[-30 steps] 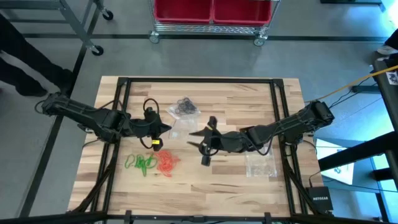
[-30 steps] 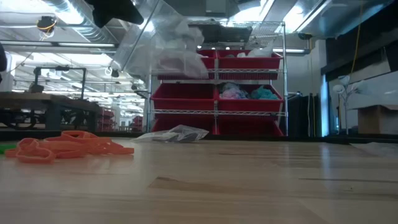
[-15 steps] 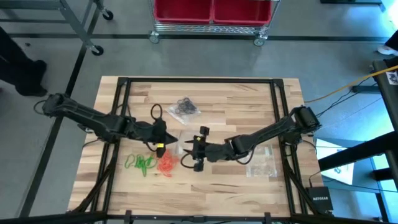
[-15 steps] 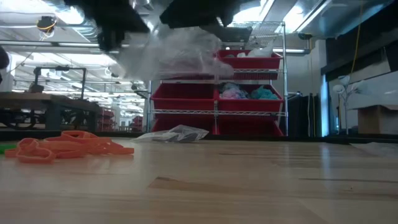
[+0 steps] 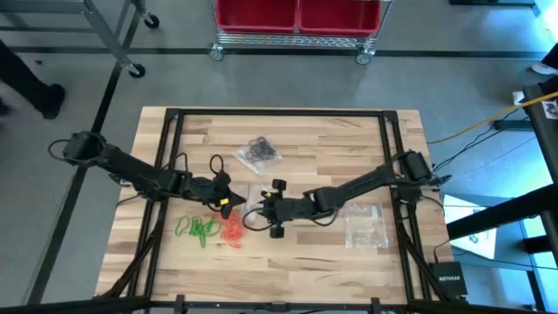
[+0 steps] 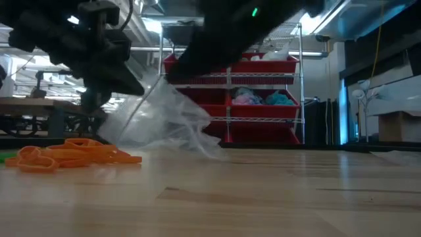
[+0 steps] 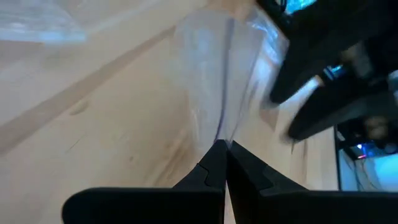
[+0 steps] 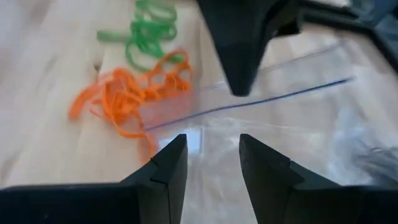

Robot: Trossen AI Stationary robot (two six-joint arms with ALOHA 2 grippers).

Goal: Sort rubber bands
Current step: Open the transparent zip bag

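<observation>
Left end effector [image 7: 221,163] pinches a clear bag [image 7: 224,81]; right end effector [image 8: 211,163] spread beside orange rubber bands [image 8: 127,93].

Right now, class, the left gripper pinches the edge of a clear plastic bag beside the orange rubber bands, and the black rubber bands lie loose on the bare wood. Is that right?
Not quite. The black rubber bands lie inside a clear bag, not loose on the wood; the high view shows this. The rest holds: the left gripper pinches the clear plastic bag beside the orange rubber bands.
</observation>
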